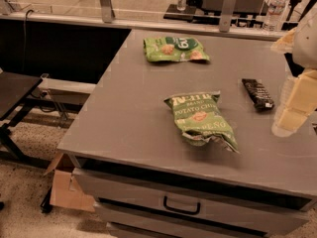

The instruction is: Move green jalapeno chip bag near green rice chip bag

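The green jalapeno chip bag (200, 119) lies crumpled near the middle of the grey table (133, 118), its white-lettered top toward the back. The green rice chip bag (175, 49) lies flat at the back of the table, bright light green with a dark oval logo and tan chips. They are well apart. My gripper (293, 110) is at the right edge of the view, a pale blurred shape above the table's right side, to the right of the jalapeno bag and not touching it.
A dark snack bar (257, 93) lies on the table right of the jalapeno bag, close to my gripper. Water bottles (275, 9) stand behind the back rail. The table has drawers (181, 205) in front. A cardboard box (67, 187) sits on the floor at left.
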### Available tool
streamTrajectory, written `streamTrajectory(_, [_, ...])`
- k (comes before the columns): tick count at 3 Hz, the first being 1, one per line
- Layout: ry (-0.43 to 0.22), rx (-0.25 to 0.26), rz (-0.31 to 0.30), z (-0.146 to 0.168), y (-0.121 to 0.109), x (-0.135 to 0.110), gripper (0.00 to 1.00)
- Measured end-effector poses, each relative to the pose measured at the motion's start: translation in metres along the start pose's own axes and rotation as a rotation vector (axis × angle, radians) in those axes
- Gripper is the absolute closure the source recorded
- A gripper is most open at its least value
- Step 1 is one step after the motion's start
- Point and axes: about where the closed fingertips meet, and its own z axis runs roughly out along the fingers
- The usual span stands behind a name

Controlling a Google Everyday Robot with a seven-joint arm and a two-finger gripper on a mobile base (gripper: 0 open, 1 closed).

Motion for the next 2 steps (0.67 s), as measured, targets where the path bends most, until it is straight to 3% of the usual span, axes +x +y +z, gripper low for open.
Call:
streamTrajectory(1, [0.0,0.0,0.0,0.0,0.0,0.0,0.0])
streamTrajectory(2, [-0.073,0.016,0.05,0.002,0.0053,-0.0041,0.0])
